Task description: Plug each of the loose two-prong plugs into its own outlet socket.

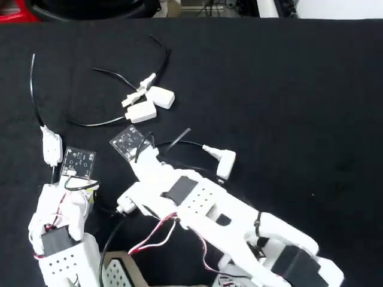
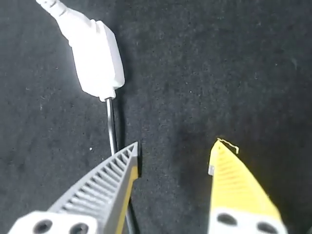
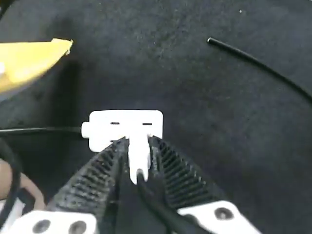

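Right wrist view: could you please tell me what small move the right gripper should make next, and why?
The right gripper is shut on the small white two-prong plug, whose tip meets the near edge of the white rectangular outlet socket. Its two dark slots lie just beyond. It should probably ease the plug onward until it sits over the slots, though how well they line up cannot be told.

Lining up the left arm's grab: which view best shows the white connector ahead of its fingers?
Left wrist view: the white connector lies close, unobstructed, beyond the open left gripper. The high view shows the connector from above beside that arm's tip. The right wrist view faces a different socket block.
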